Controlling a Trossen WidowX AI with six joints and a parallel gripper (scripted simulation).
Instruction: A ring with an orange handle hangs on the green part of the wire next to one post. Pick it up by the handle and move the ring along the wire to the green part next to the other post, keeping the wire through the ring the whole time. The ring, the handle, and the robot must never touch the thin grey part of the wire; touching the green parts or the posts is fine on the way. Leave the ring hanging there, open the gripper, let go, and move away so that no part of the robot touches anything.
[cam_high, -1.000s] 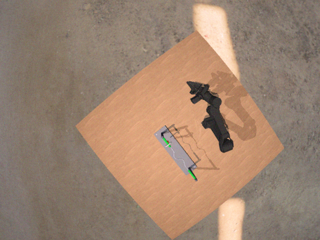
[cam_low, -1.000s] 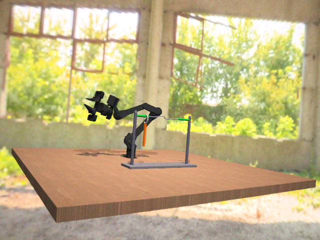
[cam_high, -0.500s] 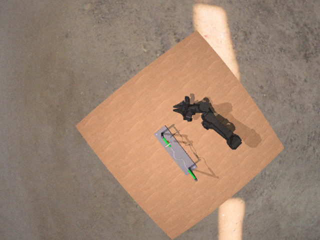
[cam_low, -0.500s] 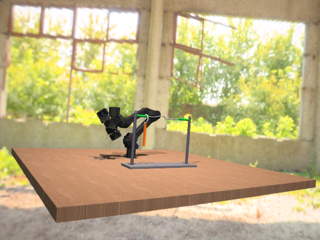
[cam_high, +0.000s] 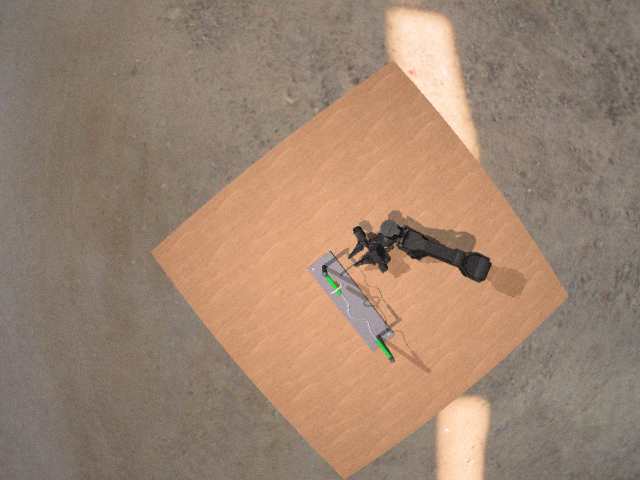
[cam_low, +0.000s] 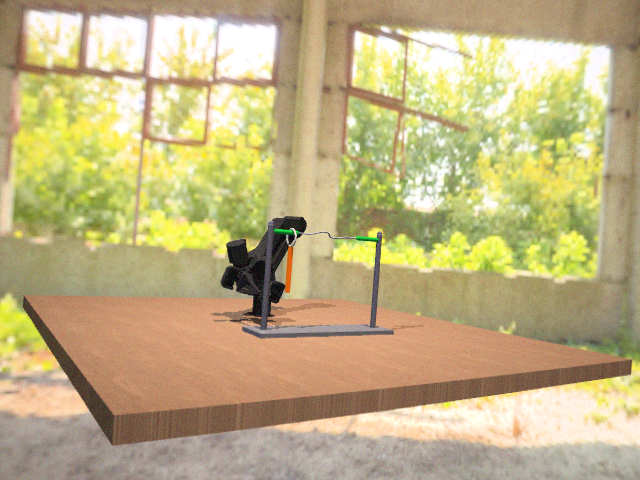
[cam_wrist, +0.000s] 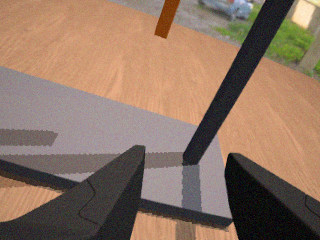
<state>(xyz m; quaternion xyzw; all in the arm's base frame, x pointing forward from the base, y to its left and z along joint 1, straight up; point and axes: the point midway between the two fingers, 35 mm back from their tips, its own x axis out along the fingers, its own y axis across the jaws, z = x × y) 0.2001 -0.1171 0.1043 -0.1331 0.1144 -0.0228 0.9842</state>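
The pale ring (cam_high: 333, 291) (cam_low: 287, 239) hangs around the green part (cam_high: 330, 280) (cam_low: 280, 231) beside the left post (cam_low: 267, 279) (cam_wrist: 230, 90) of the exterior view. Its orange handle (cam_low: 288, 268) (cam_wrist: 167, 19) hangs straight down; the wrist view shows only its lower end, at the top. The other green part (cam_high: 385, 349) (cam_low: 367, 238) adjoins the other post (cam_low: 376, 281). The thin grey wire (cam_high: 349, 311) bends between them. My gripper (cam_high: 352, 261) (cam_wrist: 186, 159) is partly open and empty, on the arm's side of the wire, near the left post and apart from the handle.
The grey base plate (cam_low: 320, 330) (cam_wrist: 75, 105) carries both posts and lies on the wooden table (cam_high: 248, 232) (cam_low: 180, 361). The arm (cam_high: 439, 250) reaches in from the right in the top view and stands behind the left post in the exterior view.
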